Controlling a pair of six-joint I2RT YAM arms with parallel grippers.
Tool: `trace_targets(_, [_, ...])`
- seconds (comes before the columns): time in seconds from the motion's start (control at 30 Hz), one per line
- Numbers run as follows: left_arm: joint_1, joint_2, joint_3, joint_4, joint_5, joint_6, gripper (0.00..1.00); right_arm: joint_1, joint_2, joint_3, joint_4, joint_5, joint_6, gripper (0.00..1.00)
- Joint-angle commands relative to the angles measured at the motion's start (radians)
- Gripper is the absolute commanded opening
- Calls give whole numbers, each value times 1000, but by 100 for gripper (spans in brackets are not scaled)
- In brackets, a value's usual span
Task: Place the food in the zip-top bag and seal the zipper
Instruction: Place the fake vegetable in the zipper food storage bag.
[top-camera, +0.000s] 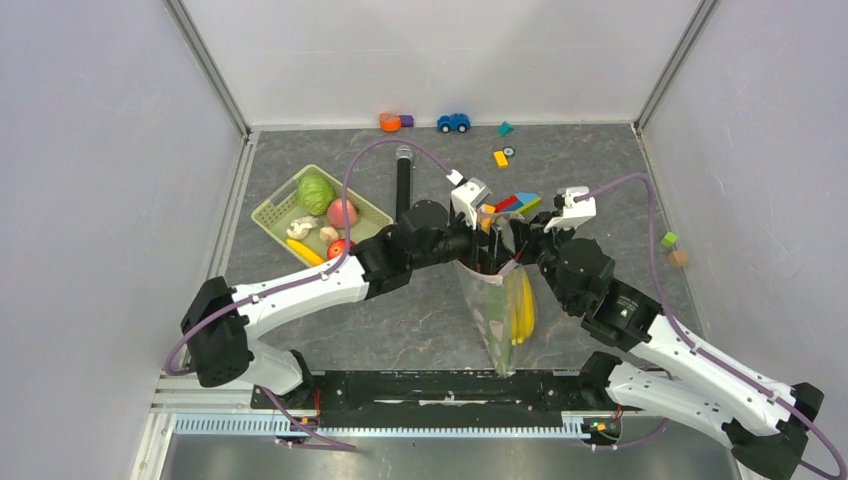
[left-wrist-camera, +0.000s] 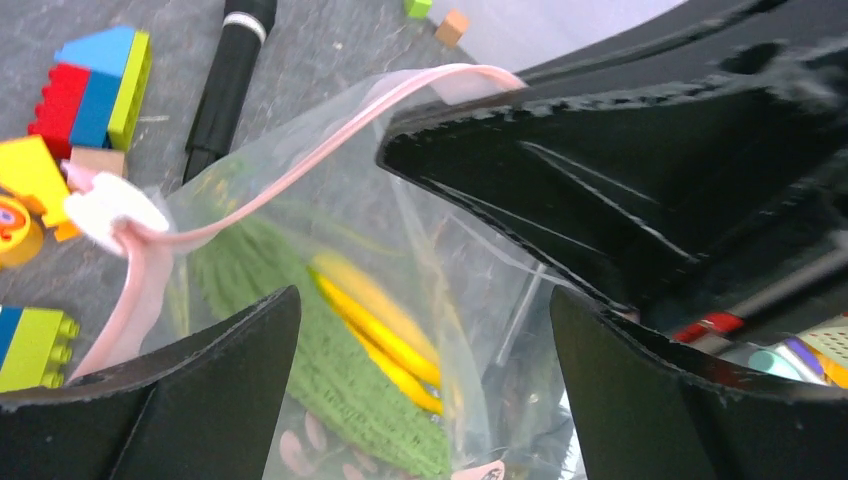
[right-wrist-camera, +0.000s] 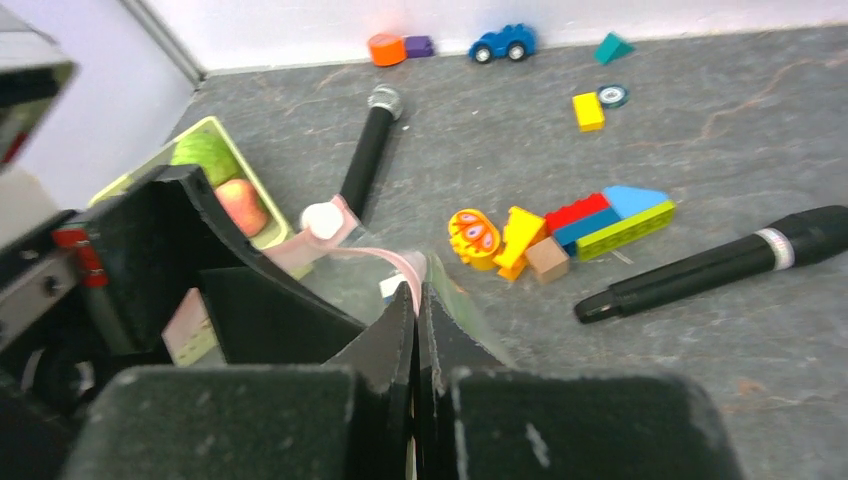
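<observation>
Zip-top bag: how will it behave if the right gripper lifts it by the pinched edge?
Probably floppy: the zip-top bag is creased and its zipper sags in a curve. Likely bottom-heavy, with the banana and bitter melon low inside. It may slip: the right gripper pinches only a thin edge.

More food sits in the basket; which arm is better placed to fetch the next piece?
Left: the left gripper is open and empty over the zip-top bag, and the basket sits nearer it; the right gripper is shut on the zipper.
</observation>
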Motion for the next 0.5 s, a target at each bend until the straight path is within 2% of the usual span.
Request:
trace_targets(0.0, [-6, -49, 100, 22, 107, 45, 100, -6, 35, 106, -108, 139, -121, 0])
trace_targets(0.13, [-7, -75, 105, 47, 196, 37, 100, -6, 52, 126, -191, 191, -153, 0])
trace_targets(0.23, [-7, -102, 99, 54, 198, 35, 100, -6, 46, 122, -215, 216, -179, 0])
trace_targets(0.37, [-6, -133, 97, 65, 66, 37, 100, -7, 31, 119, -222, 195, -212, 0])
trace_targets(0.47, [-7, -130, 101, 80, -22, 62, 97, -8, 16, 106, -195, 103, -239, 0])
